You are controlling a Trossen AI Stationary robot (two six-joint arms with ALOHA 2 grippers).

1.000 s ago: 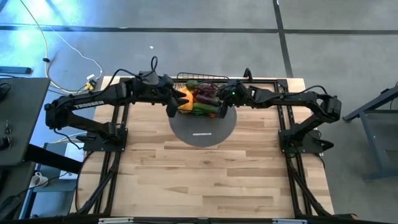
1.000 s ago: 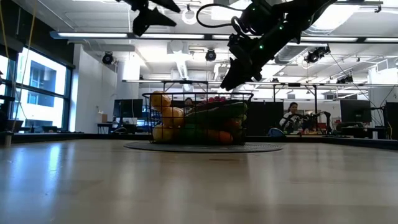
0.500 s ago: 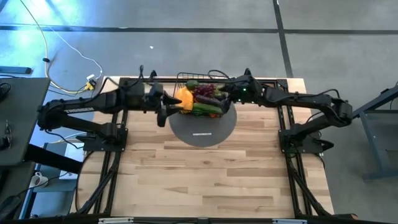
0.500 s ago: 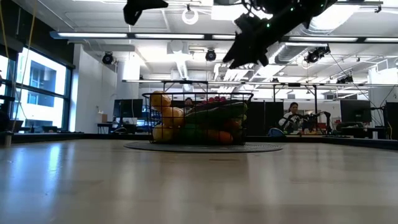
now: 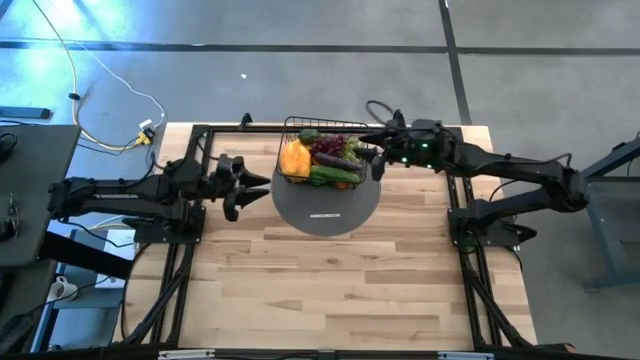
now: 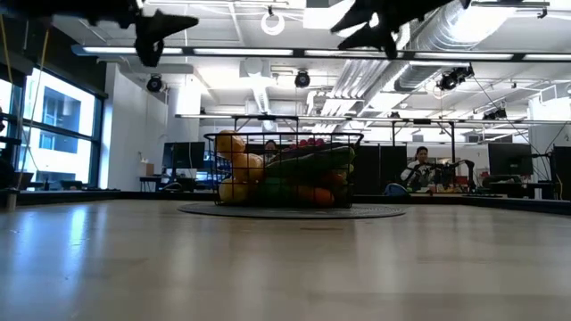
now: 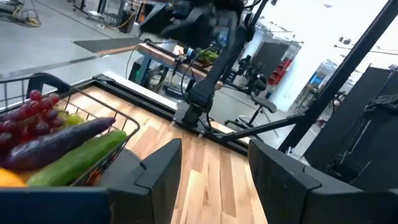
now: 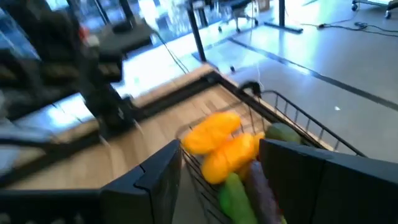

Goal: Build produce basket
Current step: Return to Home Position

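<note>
The black wire basket [image 5: 322,158] stands on the grey round mat [image 5: 326,202] at the table's far middle, filled with produce: orange mangoes [image 5: 295,158], red grapes [image 5: 330,146], a green cucumber [image 5: 335,174] and a purple eggplant [image 7: 59,143]. It also shows in the low view [image 6: 285,169]. My left gripper [image 5: 250,188] is open and empty, to the basket's left. My right gripper [image 5: 374,158] is open and empty, just right of the basket and raised above it.
The mat's near part [image 5: 325,215] is bare. The arms' black frame rails [image 5: 190,220] run along the table's left, right and far sides. Bare wooden tabletop [image 5: 330,290] fills the near half.
Both grippers have drawn away from the basket: the left one toward the table's left edge, the right one up and toward the right edge. The basket and its produce have stayed in place on the mat.
</note>
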